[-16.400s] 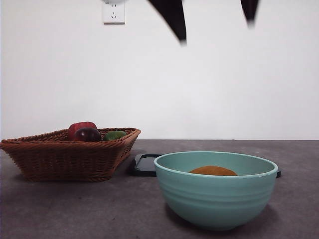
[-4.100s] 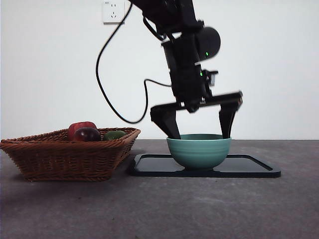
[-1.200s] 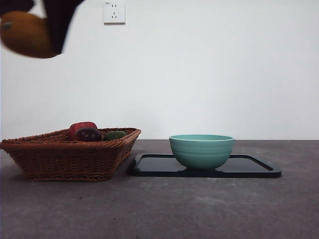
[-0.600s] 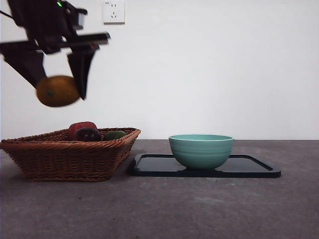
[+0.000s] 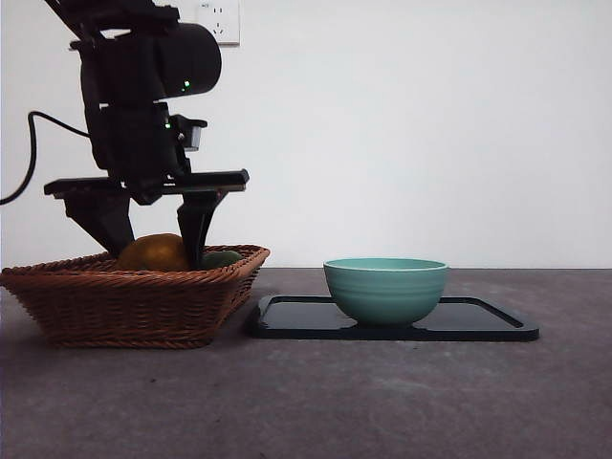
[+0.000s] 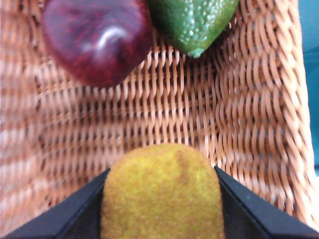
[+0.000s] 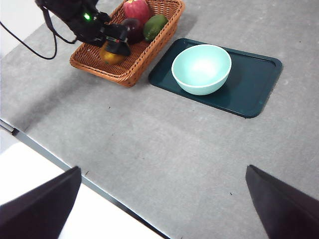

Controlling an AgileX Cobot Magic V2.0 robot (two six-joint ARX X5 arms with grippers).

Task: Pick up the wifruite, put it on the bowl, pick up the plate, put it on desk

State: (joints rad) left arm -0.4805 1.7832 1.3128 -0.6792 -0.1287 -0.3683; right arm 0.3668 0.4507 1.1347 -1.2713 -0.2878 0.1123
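Observation:
The orange-brown wifruite (image 5: 153, 253) (image 6: 162, 191) sits low inside the wicker basket (image 5: 124, 306) (image 6: 199, 114), and my left gripper (image 5: 158, 247) (image 6: 162, 199) is shut on it, one jaw on each side. The mint-green bowl (image 5: 386, 287) (image 7: 201, 68) stands empty on the dark plate (image 5: 478, 320) (image 7: 249, 94), a flat tray on the desk (image 5: 335, 402) to the right of the basket. My right gripper (image 7: 162, 172) hangs high above the desk's near part, open and holding nothing.
A dark red-purple fruit (image 6: 97, 40) and a green fruit (image 6: 192, 20) lie in the basket just beyond the wifruite, with a red fruit (image 7: 135, 9) at the far end. The left arm (image 5: 143, 96) rises above the basket. A wall socket (image 5: 225, 24) is behind.
The left gripper has come down from the upper left with the wifruite and now holds it inside the basket. The bowl, which earlier held the wifruite near the camera, stands empty on the plate.

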